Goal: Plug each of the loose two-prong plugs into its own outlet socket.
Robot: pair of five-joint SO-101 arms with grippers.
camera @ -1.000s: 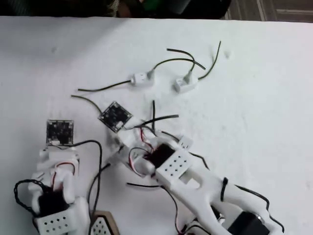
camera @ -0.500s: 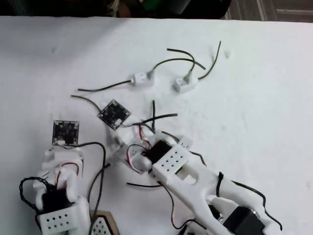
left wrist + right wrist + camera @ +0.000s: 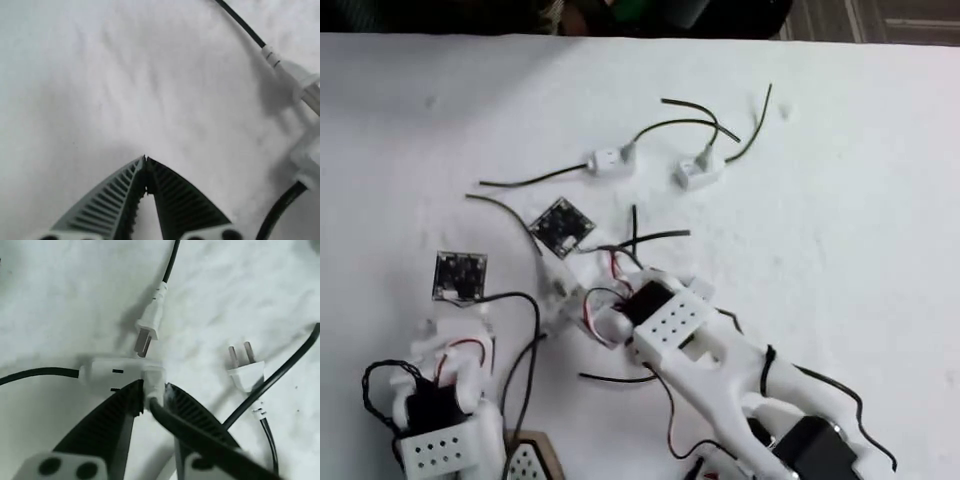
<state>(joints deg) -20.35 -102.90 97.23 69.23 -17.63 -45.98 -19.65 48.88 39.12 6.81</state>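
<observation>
The flat white table (image 3: pixel 860 200) carries white plastic two-prong plugs (image 3: pixel 246 374) with thin black cords (image 3: pixel 172 260). The white outlet socket (image 3: pixel 107 371) has black slots. The ridged jaws are dark grey.

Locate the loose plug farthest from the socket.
Right wrist view: the plug lies on the table beside the right gripper, apart from the socket.

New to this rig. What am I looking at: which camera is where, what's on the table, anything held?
Two white robot arms sit at a white table. The high view looks down from a fixed camera; each wrist view rides on one arm, looking past its gripper. The left gripper is shut and empty. The right gripper is closed on a plug at one end of a white socket, with another plug right by it and a third plug loose nearby. Two more corded white pieces lie farther back.
</observation>
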